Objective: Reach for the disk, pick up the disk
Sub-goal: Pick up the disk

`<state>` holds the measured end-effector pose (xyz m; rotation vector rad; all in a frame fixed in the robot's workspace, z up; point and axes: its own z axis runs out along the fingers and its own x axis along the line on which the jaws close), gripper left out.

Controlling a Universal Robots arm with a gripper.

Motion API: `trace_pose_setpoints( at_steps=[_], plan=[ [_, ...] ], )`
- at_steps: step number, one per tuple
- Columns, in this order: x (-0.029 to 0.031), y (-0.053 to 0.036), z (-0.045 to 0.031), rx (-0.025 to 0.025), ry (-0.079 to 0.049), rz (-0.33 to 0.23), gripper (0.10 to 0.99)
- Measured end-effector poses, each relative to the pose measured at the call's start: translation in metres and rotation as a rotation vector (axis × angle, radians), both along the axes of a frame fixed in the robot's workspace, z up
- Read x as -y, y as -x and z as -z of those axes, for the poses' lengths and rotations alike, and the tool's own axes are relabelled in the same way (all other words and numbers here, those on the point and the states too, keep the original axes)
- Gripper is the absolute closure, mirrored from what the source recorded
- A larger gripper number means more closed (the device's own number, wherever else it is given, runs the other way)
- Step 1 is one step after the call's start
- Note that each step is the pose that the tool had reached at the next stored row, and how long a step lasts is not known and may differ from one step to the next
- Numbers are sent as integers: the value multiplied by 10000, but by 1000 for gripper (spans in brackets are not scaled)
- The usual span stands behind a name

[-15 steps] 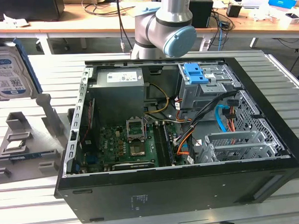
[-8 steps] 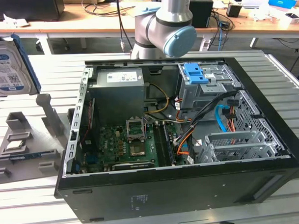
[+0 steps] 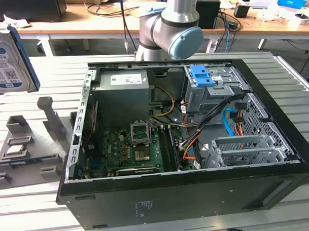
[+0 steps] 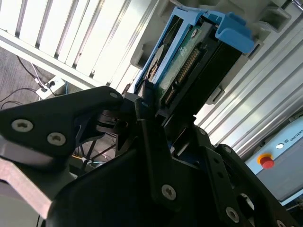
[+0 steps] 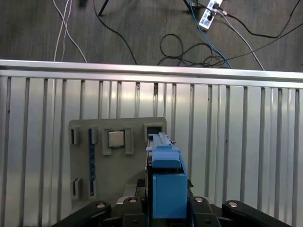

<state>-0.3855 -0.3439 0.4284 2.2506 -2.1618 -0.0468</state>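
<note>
Exterior view: black computer case [image 3: 172, 201], side open, flat on the slatted metal surface [image 3: 26, 216], holding a green circuit board [image 3: 120, 147], a grey power box [image 3: 121, 99], metal drive cages [image 3: 242, 148], a blue latch piece [image 3: 201, 76] and orange and blue cables [image 3: 227, 123]. Just beside the case, toward the exterior view's left, a grey tray [image 3: 29, 160] with a small square chip [image 3: 16, 149] in one pocket. Above that tray and clear of it, the disk [image 3: 8, 60], upright, label toward the camera, blue rail down one edge. Beyond the case, the arm [image 3: 166, 24], one joint's pale blue cap toward the camera.

Second wrist view: disk [image 4: 187, 61] edge-on, connector pins in sight, jaws clenched on it, surface slats beyond.

First wrist view: straight down past the disk's blue rail [image 5: 166, 182] onto the tray [image 5: 118, 175], chip [image 5: 116, 138] in its pocket, a slot just beside the disk's lower end; past the surface's edge, dark floor [image 5: 128, 42] and a power strip [image 5: 207, 16].
</note>
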Motion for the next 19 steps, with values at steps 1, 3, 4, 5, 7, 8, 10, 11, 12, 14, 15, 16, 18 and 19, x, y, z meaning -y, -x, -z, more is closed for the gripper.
trace_pose_setpoints(
  at_steps=[1,3,4,5,7,8,10,11,12,14,15,16,18,19],
  plan=[
    [0,-1,-22,-1,1,0,722],
    [-1,-3,-97,-2,0,0,722],
    [-1,-3,-126,-1,0,0,722],
    [-1,-3,-147,-1,0,0,722],
    [-1,-4,-198,-2,0,0,722],
    [-1,-5,-234,-2,0,0,722],
    [-2,-7,-294,-2,0,0,722],
    [-2,-7,-317,-2,0,0,722],
    [-2,-8,-348,-2,0,0,722],
    [-3,-8,-399,-2,0,0,722],
    [-3,-9,-422,-3,0,-1,722],
    [-3,-9,-449,-3,0,-1,722],
    [-3,-10,-503,-3,0,-1,722],
    [-3,-10,-530,-3,0,0,722]
  ],
)
